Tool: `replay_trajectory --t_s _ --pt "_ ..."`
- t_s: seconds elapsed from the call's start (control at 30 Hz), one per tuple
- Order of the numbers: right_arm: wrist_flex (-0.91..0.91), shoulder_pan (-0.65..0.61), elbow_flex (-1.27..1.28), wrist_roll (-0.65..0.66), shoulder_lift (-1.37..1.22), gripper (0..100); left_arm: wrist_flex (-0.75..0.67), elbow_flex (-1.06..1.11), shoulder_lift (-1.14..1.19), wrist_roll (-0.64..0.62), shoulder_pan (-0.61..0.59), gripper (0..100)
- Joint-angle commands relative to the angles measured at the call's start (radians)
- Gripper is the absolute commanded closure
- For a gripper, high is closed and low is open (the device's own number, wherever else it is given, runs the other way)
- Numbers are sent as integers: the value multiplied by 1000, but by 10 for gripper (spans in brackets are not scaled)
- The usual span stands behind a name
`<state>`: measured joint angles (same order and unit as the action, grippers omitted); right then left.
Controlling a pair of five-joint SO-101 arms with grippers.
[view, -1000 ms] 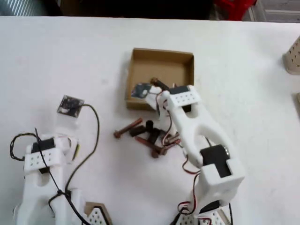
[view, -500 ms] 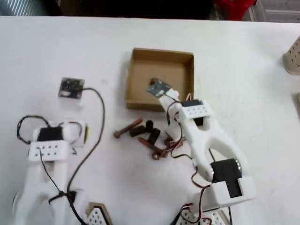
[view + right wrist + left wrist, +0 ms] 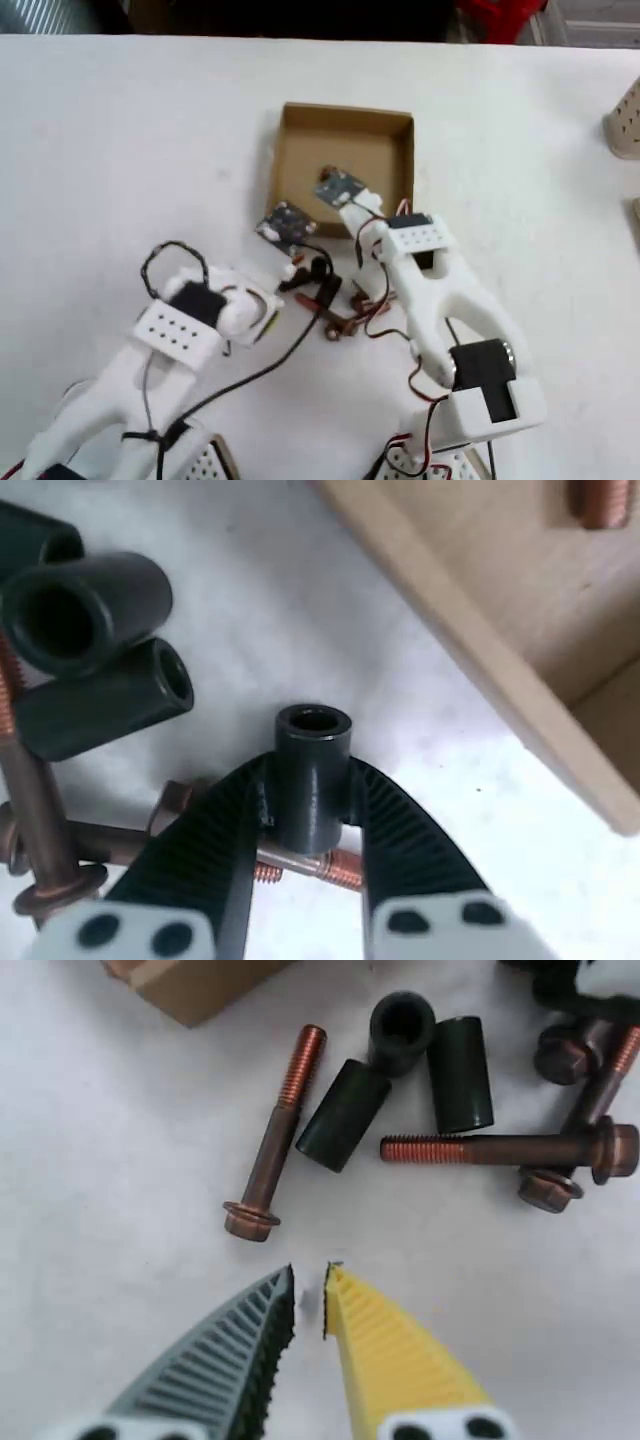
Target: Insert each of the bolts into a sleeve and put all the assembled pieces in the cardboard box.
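The right gripper (image 3: 312,780) is clenched on a black sleeve (image 3: 313,760), held upright between its two dark fingers with the open bore facing the wrist camera. It sits just outside the wall of the cardboard box (image 3: 480,630), above a loose bolt lying on the table. Inside the box, the threaded end of a copper-coloured bolt (image 3: 600,500) shows.

The left gripper (image 3: 308,1295) has one grey and one yellow finger. Their tips are almost together with a thin gap and hold nothing. It hovers over the white table (image 3: 120,130), just short of the head of a loose copper bolt (image 3: 275,1140). Beyond that bolt lie three more black sleeves (image 3: 345,1115) and further bolts, one of them long (image 3: 500,1148), in a small heap.

The step in hand looks like pairing a bolt with the held sleeve. Next, the left gripper probably needs to spread its fingers, take the nearest bolt by the shank, and line its threaded end up with the sleeve's bore.
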<state>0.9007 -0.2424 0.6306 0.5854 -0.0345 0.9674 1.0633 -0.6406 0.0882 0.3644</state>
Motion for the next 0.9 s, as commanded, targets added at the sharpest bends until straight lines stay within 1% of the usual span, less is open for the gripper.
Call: replay_trajectory --t_s 0.0,0.1,0.23,0.6,0.73,0.87 --pt "-13 -1 0 -5 35 981 -48 -46 113 -15 10 913" --pt "-13 -1 0 -5 35 981 -49 -123 268 -15 -7 913" --pt "-13 -1 2 -5 35 981 -46 -216 415 -15 -84 913" --pt "-13 1 2 -5 35 981 -49 -348 544 -25 -236 913" --pt "-13 2 2 -5 35 981 -18 -433 631 -124 -242 912" --pt "-13 2 2 -5 35 981 6 -517 704 -135 -255 912"
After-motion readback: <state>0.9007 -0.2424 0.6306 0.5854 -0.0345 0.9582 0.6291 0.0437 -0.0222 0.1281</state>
